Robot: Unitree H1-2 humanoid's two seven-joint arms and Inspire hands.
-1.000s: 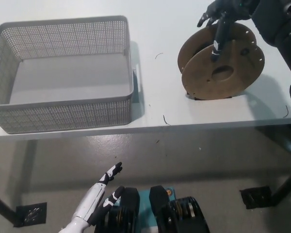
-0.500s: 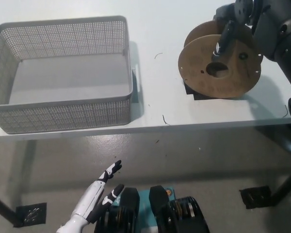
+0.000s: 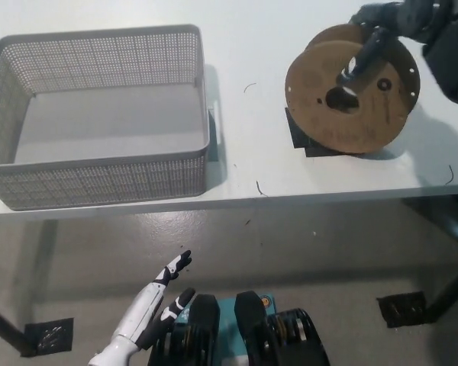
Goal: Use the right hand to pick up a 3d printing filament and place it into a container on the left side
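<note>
The pick-up step is judged to be in hand: the filament spool point(image 3: 353, 89) is seen standing on edge at the right of the worktop point(image 3: 244, 164), its cardboard flange tilted toward the camera, and the black right hand point(image 3: 374, 38) is laid over its upper rim with one finger run down the flange face to the hub hole. The hand is closed on the spool — how firm the hold is cannot be told from this view. Whether the spool's lower edge is touching the worktop or just clear of it cannot be made out; a dark block-like shape is visible under it at the left. The grey mesh basket point(image 3: 99, 181) is set well apart, on the left side, and nothing is seen inside it. The white left hand point(image 3: 156, 309) is held low below the worktop edge, fingers spread, idle. What is called for next is a clean lift, then a long carry leftward over the basket's near-side wall — with the grip kept from slipping at the rim.
</note>
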